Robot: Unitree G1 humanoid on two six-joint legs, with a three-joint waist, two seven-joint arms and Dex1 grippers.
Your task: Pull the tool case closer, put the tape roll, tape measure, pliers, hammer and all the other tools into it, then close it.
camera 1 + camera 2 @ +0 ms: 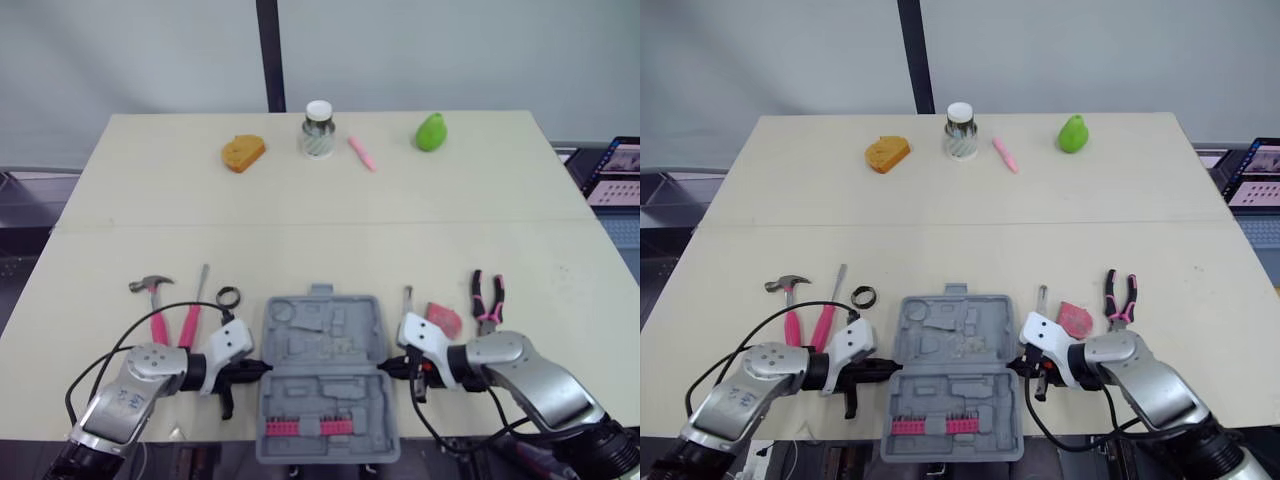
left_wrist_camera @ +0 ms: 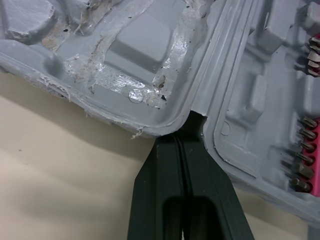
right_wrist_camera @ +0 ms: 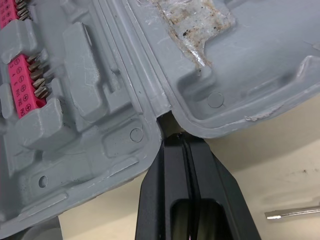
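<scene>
I'm looking through the two head eyes from the near edge, facing forward and down over the whole worktop. Both are sharing nearly the same scene, offset slightly sideways. The left wrist camera is peering along the left gripper from the left, very near the tool case. The right wrist camera is facing the case from the right along the right gripper. Both wrist views are sharing the case's middle seam and pink bit strip.
</scene>
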